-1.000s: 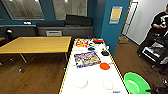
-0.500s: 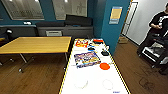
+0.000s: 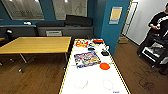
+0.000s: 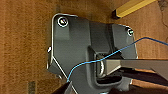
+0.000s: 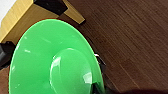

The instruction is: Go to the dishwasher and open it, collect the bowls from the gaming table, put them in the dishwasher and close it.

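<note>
The gaming table (image 3: 95,80) is the long white-topped table running away from me in the head view. An orange-red bowl (image 3: 104,66) rests on it, right of the middle. The light green bowl (image 5: 55,62) shows large in the right wrist view, open inside toward the camera. It hangs over the dark wood floor with my right gripper shut on it. The left wrist view looks down on the brown floor past the robot's dark plate and a blue cable. The dishwasher is out of view.
A colourful box (image 3: 87,59), two white round things (image 3: 81,83) and other small items lie on the white top. A yellow wood table (image 3: 37,45) stands to the left, a blue pillar (image 3: 110,25) behind. A person (image 3: 157,27) stands at the right by a rig (image 3: 155,53).
The green bowl showed at the lower right of the head view a second ago and has since dropped out of that picture. The person has shifted slightly left.
</note>
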Motion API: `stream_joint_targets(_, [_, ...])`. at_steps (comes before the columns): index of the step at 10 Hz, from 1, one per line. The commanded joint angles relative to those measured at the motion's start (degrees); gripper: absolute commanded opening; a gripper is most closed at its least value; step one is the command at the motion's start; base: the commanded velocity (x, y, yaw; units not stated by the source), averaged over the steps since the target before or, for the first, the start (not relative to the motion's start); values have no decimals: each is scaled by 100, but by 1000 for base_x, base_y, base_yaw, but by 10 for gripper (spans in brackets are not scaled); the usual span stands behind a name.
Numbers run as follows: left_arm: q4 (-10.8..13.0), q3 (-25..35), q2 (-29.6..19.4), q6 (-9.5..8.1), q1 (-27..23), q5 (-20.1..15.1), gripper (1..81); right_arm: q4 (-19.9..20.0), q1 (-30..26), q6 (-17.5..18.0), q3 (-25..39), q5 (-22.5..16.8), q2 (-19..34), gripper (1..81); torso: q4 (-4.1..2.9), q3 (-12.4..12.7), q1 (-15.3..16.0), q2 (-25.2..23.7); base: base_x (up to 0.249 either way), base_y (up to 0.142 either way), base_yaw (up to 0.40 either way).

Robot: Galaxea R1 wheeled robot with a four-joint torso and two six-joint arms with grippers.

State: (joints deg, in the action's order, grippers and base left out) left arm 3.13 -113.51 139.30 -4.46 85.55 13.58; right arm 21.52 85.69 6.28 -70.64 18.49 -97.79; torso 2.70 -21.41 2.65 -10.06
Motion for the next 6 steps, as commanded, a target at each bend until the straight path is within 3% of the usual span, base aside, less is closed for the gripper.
stream_joint_targets(1, [12, 1732, -1683, -265, -173, 426, 811, -868, 1236, -452, -677, 1561, -1164, 10, 0, 0, 0, 0, 0, 0, 0])
stream_joint_targets(2, [-32, 2290, -2154, -368, -402, 444, 811, -929, 1254, -599, -816, 1560, -1444, 10, 0, 0, -2, 0, 0, 0, 0])
stream_joint_targets(3, [-6, 2860, -2600, -591, -691, 444, 811, -947, 1298, -716, -924, 1561, -1694, 10, 0, 2, -2, 0, 0, 0, 0])
stream_joint_targets(5, [-58, 3976, -3470, -705, -1394, 373, 811, -974, 1298, -891, -1038, 1552, -2054, 10, 0, 2, -2, 0, 0, 0, 0])
stream_joint_targets(6, [-206, 4352, -3758, -923, -1807, 218, 811, -983, 1307, -987, -1056, 1552, -2167, 10, 0, 2, -5, -2, 0, 0, 0])
